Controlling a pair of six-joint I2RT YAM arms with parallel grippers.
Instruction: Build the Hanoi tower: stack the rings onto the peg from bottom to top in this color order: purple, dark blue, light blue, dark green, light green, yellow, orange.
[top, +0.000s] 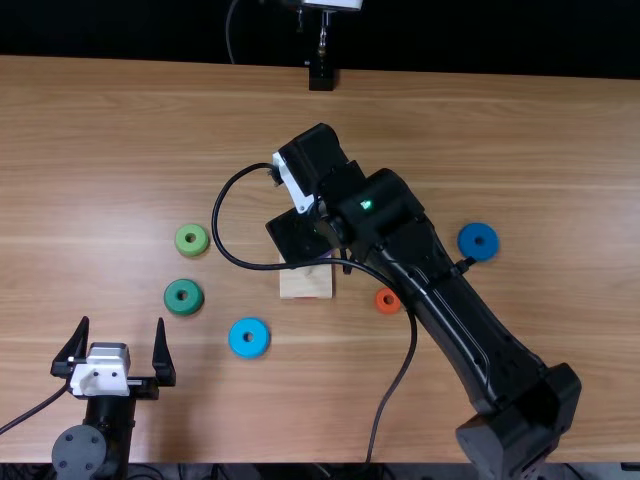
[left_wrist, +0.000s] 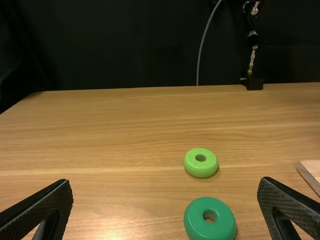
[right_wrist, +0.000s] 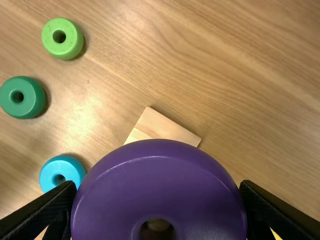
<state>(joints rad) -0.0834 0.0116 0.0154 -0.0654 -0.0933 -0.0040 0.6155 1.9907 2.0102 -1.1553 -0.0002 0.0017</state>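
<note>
Purple ring (right_wrist: 160, 195) is clamped in the right claw (top: 298, 238) — held over the table (top: 100, 150) by the wooden block (top: 306, 283). The left claw (top: 121, 322) has its fingers wide apart near the table's near edge. A broad stretch of wood runs from the light green ring (top: 191, 239) to the far edge; the orange ring (top: 388, 300) sits tight beside the right arm (top: 450, 310) — little room there.
</note>
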